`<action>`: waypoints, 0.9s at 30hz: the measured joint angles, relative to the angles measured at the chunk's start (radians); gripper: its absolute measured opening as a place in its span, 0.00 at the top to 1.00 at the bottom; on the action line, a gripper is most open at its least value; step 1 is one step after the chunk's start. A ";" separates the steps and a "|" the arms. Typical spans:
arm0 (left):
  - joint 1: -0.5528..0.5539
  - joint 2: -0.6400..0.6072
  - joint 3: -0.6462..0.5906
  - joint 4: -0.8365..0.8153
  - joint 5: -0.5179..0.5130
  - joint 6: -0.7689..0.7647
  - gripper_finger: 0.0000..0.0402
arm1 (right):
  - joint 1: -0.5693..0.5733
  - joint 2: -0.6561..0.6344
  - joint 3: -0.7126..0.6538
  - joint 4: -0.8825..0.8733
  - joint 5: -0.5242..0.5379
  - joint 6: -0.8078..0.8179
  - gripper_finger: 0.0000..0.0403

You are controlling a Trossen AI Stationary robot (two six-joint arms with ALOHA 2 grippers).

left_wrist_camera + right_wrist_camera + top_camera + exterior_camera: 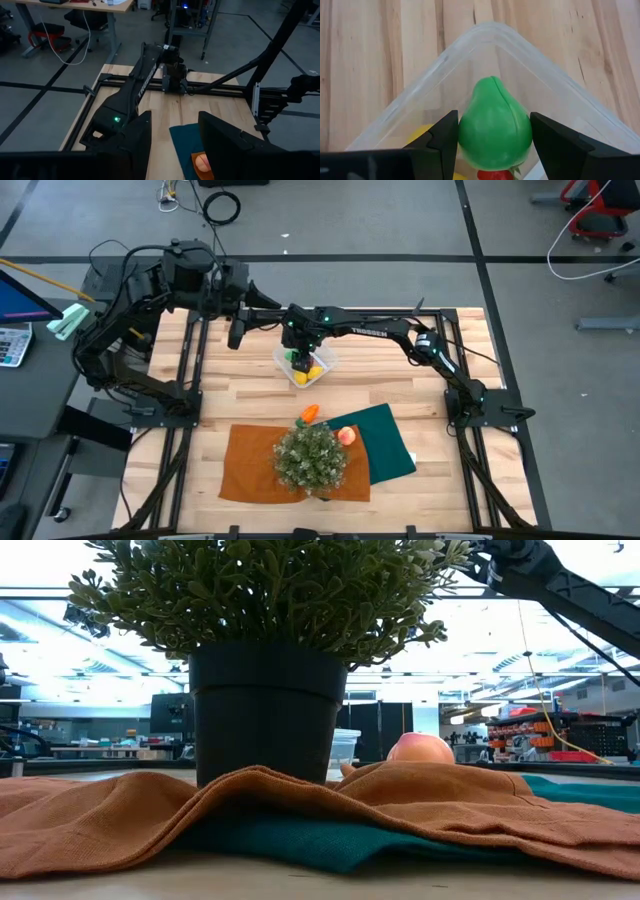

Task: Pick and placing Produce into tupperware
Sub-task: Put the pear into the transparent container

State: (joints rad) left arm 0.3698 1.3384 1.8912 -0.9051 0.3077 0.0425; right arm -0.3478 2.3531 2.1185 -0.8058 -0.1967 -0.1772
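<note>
The clear tupperware (305, 366) stands on the wooden table at mid-far. My right gripper (300, 357) reaches into it from above and is shut on a green pear-shaped toy fruit (494, 131). A yellow piece (314, 373) and a red piece (493, 175) lie in the tupperware. An orange piece (309, 414) lies just beyond the cloths nearer the front, and a peach-pink piece (346, 435) lies on them; the peach-pink piece also shows in the low view (420, 748). My left gripper (237, 332) is open and empty, raised over the left-middle of the table. My right gripper pinches the green fruit's wide lower body (465, 137) between its two fingers, one on each side. The fingers point down from above. The fruit's narrow end points away from the wrist. It sits inside the tupperware's corner; whether it rests on the pieces below, I cannot tell.
A bushy potted plant (311, 457) stands on an orange cloth (250, 465) at the front middle. A dark green cloth (390, 442) lies partly under the orange one, to its right. Black frame rails (190, 380) run along the table's left and right sides.
</note>
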 joint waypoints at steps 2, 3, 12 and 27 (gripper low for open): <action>0.000 0.000 0.000 -0.002 0.000 0.000 0.58 | -0.003 0.000 0.000 0.002 0.003 0.000 0.54; 0.000 0.000 0.000 -0.004 0.000 0.000 0.58 | -0.003 0.000 0.000 0.002 0.004 0.000 0.54; 0.000 0.000 0.000 -0.007 0.000 0.000 0.58 | 0.001 0.000 -0.047 0.001 0.002 0.004 0.54; 0.000 0.000 0.000 -0.010 0.000 -0.001 0.59 | 0.008 0.000 -0.063 0.081 0.005 0.034 0.54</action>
State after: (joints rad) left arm 0.3698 1.3388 1.8912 -0.9146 0.3077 0.0418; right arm -0.3402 2.3531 2.0556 -0.7246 -0.1918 -0.1432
